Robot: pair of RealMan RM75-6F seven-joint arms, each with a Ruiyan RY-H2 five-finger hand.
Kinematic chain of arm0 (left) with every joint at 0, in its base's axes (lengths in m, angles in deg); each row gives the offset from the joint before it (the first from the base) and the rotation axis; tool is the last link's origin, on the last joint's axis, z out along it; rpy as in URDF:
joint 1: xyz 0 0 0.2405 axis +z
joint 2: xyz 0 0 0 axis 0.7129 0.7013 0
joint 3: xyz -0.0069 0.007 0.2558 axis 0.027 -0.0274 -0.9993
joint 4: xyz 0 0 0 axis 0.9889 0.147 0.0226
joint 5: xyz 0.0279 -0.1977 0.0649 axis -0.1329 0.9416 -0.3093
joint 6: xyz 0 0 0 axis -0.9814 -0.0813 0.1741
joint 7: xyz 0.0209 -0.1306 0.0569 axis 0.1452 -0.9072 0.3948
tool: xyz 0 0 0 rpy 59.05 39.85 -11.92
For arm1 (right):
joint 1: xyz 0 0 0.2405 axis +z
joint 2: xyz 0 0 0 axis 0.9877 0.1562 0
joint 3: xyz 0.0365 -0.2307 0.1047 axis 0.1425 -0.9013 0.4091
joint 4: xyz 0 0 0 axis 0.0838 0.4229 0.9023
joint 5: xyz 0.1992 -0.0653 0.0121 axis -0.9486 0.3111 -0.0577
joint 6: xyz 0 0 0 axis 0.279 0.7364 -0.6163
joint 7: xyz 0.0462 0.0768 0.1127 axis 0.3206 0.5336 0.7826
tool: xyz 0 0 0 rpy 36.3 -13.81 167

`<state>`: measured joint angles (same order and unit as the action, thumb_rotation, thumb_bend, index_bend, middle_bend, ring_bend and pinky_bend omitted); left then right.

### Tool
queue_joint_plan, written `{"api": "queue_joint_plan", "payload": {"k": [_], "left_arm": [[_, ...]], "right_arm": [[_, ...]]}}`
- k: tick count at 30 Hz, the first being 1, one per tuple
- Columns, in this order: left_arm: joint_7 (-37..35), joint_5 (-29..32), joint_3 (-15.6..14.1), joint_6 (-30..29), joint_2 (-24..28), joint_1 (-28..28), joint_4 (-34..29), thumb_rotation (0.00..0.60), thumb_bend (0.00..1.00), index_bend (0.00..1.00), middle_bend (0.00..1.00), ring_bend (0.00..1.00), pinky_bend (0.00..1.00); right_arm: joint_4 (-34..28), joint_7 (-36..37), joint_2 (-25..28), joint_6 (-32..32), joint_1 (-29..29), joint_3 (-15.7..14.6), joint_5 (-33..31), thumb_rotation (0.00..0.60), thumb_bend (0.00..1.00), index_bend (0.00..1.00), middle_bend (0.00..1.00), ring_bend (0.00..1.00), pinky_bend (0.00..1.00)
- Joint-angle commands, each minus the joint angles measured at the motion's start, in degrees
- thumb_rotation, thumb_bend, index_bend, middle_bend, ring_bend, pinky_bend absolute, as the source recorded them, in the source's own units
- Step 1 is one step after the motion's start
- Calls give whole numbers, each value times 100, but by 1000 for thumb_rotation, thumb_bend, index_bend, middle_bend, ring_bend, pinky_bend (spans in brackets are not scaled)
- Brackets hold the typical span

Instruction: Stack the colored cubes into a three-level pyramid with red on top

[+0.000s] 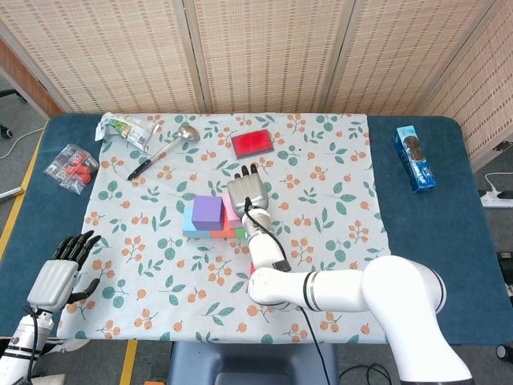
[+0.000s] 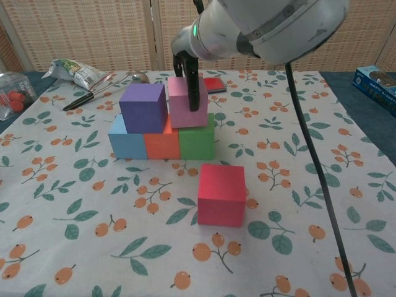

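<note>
Right hand (image 2: 189, 74) clamped from above on the pink cube (image 2: 188, 103), set on the orange cube (image 2: 163, 142) and green cube (image 2: 197, 138) just beside the purple cube (image 2: 143, 107), with the red cube (image 2: 222, 193) lying loose on the cloth nearer the robot, well below the fingers.

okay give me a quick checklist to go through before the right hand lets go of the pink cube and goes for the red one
1. Base row of blue cube, orange cube and green cube side by side, touching: ok.
2. Purple cube seated on second level: ok.
3. Pink cube flat on the base: not ok, it looks tilted.
4. Pink cube flush against purple: cannot tell.
5. Right hand holding pink cube: ok.
6. Red cube free on the cloth, unobstructed: ok.
7. Left hand away from the stack: ok.
</note>
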<state>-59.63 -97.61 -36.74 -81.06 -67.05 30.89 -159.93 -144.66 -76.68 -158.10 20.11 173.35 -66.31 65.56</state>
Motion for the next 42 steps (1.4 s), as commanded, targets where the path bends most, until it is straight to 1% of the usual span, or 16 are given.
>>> {"api": "queue_joint_plan", "payload": {"k": [1, 9, 12, 13, 16, 18, 23, 26, 29, 31, 33, 35, 37, 40, 42], "left_arm": [[-15, 2, 3, 10, 0, 6, 15, 600, 363, 0, 0, 0, 59], [-71, -19, -10, 56, 7, 22, 53, 600, 362, 0, 0, 0, 58], [-90, -17, -13, 67, 9, 33, 68, 600, 363, 0, 0, 0, 58], [-98, -15, -14, 71, 12, 38, 76, 600, 363, 0, 0, 0, 58], [-107, -6, -10, 77, 19, 49, 89, 600, 362, 0, 0, 0, 58], [-109, -7, -4, 71, 22, 54, 91, 600, 362, 0, 0, 0, 58], [-92, -19, 5, 48, 29, 73, 76, 600, 362, 0, 0, 0, 58], [-72, -27, 8, 33, 38, 84, 46, 600, 361, 0, 0, 0, 58], [-57, -27, 9, 24, 53, 98, 10, 600, 361, 0, 0, 0, 57], [-73, -18, 6, 27, 66, 111, -21, 600, 362, 0, 0, 0, 57], [-84, -7, 10, 17, 68, 126, -30, 600, 362, 0, 0, 0, 57], [-52, 11, 16, 3, 63, 143, -15, 600, 361, 0, 0, 0, 57], [-43, 33, 19, 11, 65, 154, -23, 600, 361, 0, 0, 0, 57], [-34, 56, 24, 25, 84, 163, -49, 600, 363, 0, 0, 0, 57], [37, 81, 43, 8, 76, 173, -54, 600, 362, 0, 0, 0, 57]], "right_arm": [[57, -86, -64, -2, -29, 111, -44, 600, 0, 548, 177, 0, 0], [147, -365, -206, -142, -72, 330, -100, 600, 0, 534, 177, 0, 0], [176, -442, -249, -177, -94, 398, -102, 600, 0, 505, 177, 0, 0], [185, -476, -263, -192, -106, 423, -99, 600, 0, 487, 177, 0, 0], [174, -580, -278, -237, -143, 474, -118, 600, 0, 391, 174, 0, 0], [142, -641, -269, -255, -169, 504, -128, 600, 0, 299, 170, 0, 0], [-21, -710, -207, -275, -269, 596, -76, 600, 0, 160, 157, 0, 0], [-121, -708, -164, -270, -328, 644, -9, 600, 0, 99, 156, 0, 0], [-296, -624, -42, -195, -432, 695, 145, 600, 0, 78, 152, 0, 0], [-502, -502, 123, -31, -574, 681, 364, 600, 0, 99, 151, 0, 0], [-696, -239, 310, 255, -786, 671, 693, 600, 0, 167, 152, 0, 0], [-838, 207, 514, 655, -1105, 621, 1327, 600, 0, 236, 152, 0, 0], [-914, 599, 672, 948, -1378, 528, 1933, 600, 0, 253, 152, 0, 0], [-926, 1101, 814, 1278, -1663, 427, 2629, 600, 0, 259, 152, 0, 0], [-896, 1343, 845, 1415, -1769, 363, 2941, 600, 0, 255, 152, 0, 0]]}}
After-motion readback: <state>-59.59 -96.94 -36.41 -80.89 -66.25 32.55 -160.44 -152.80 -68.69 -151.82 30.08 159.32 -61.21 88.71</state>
